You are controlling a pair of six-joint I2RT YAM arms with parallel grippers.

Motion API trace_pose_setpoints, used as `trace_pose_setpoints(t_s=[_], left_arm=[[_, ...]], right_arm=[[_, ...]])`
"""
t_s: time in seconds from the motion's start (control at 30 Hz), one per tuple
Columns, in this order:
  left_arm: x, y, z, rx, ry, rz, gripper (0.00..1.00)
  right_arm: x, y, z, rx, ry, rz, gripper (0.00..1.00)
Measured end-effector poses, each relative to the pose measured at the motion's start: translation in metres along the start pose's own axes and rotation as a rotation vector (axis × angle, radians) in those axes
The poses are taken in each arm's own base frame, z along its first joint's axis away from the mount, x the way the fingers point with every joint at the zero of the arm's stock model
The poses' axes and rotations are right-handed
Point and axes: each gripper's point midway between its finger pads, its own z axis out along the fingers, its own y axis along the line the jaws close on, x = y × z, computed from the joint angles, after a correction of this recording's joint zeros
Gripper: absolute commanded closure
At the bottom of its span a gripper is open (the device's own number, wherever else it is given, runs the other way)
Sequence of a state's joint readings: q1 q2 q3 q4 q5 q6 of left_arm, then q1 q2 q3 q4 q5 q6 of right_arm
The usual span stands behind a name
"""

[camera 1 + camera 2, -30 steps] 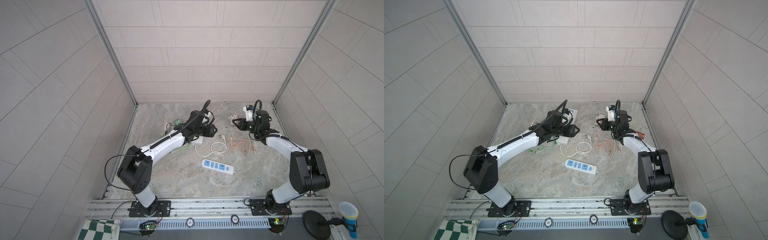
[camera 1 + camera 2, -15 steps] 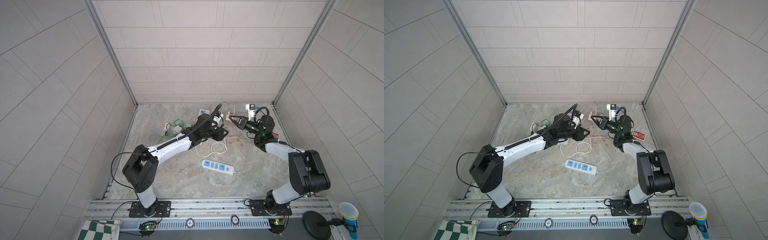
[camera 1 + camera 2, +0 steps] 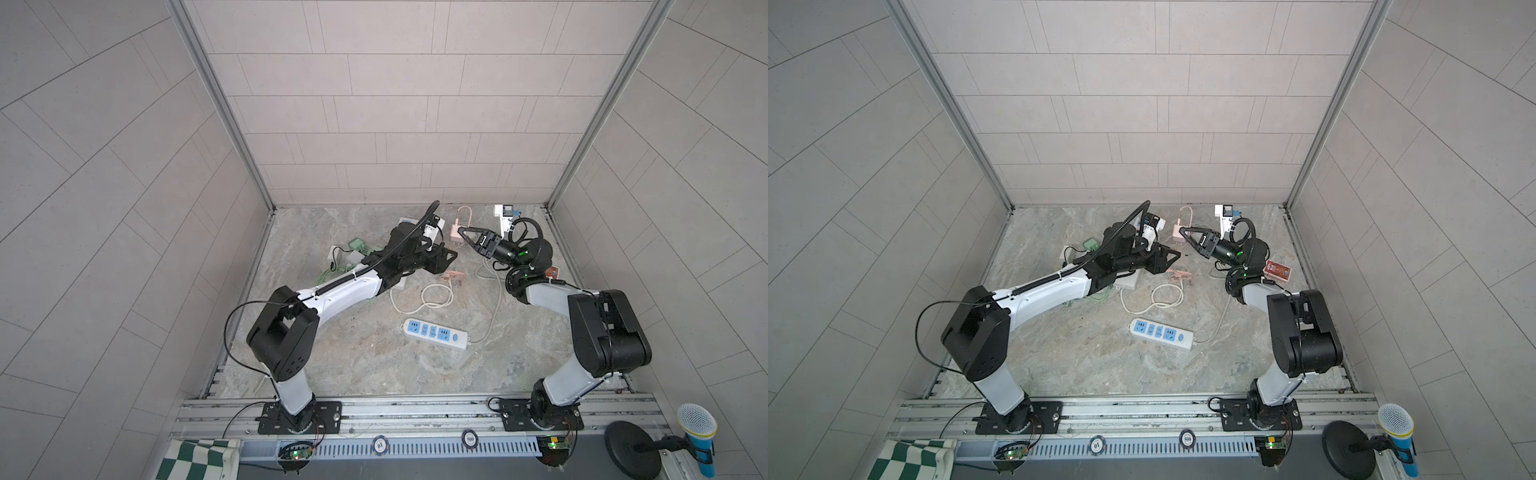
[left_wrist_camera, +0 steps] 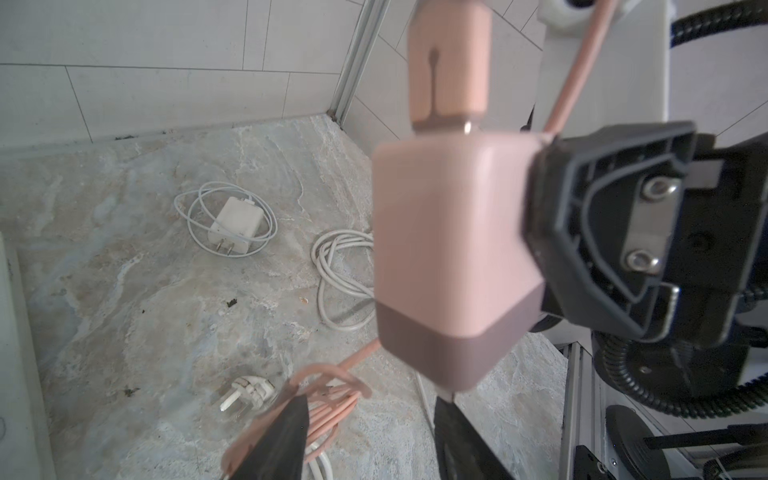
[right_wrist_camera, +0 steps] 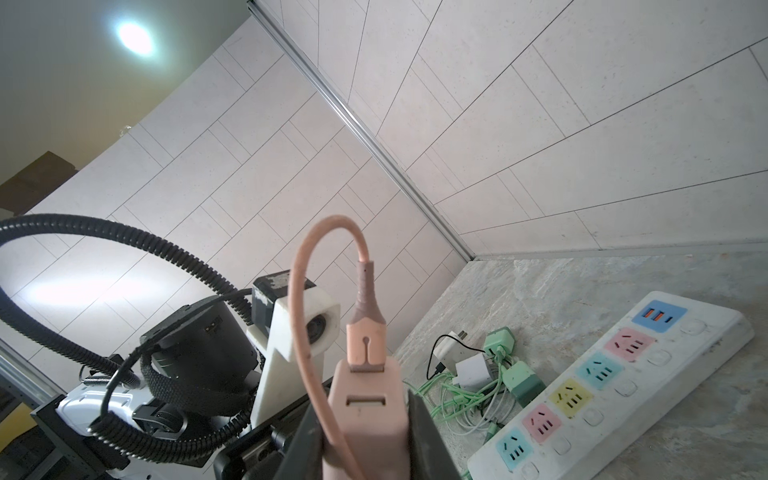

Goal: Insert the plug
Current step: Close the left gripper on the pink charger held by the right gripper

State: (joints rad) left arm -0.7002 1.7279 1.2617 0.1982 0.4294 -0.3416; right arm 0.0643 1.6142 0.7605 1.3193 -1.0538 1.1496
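Both arms have swung in toward the far-middle of the table [image 3: 374, 365]. Right pincer [image 3: 460, 231] now holds the pink charger [image 4: 453, 257] up in the air there, jaws clamped on its sides, with the cable [image 5: 365, 291] already seated in its port. Left pincer [image 4: 374, 444] has come up just beside it, jaws apart, nothing between them. Cable coil hangs in the air underneath. Reads as a regrip or handover, not insertion yet. Blue strip [image 3: 434, 333] sits well apart, toward the near edge. Next, I'd guess: settle the grip, aim the prongs, carry the charger to the strip.
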Motion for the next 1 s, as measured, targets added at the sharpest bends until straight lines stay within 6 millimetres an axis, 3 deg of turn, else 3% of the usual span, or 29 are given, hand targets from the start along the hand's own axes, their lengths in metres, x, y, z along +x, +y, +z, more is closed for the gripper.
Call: trace_pose_setpoints(t_s=[0.33, 0.53, 1.0], left_arm=[[-0.024, -0.008, -0.007, 0.1, -0.068, -0.031, 0.46], [-0.033, -0.021, -0.006, 0.175, -0.089, -0.04, 0.51], [-0.036, -0.024, -0.006, 0.234, -0.098, -0.046, 0.57]], right_arm=[[0.002, 0.003, -0.003, 0.053, 0.024, -0.045, 0.78], [0.006, 0.001, -0.004, 0.073, 0.043, -0.054, 0.78], [0.011, 0.002, -0.003, 0.068, 0.061, -0.055, 0.78]])
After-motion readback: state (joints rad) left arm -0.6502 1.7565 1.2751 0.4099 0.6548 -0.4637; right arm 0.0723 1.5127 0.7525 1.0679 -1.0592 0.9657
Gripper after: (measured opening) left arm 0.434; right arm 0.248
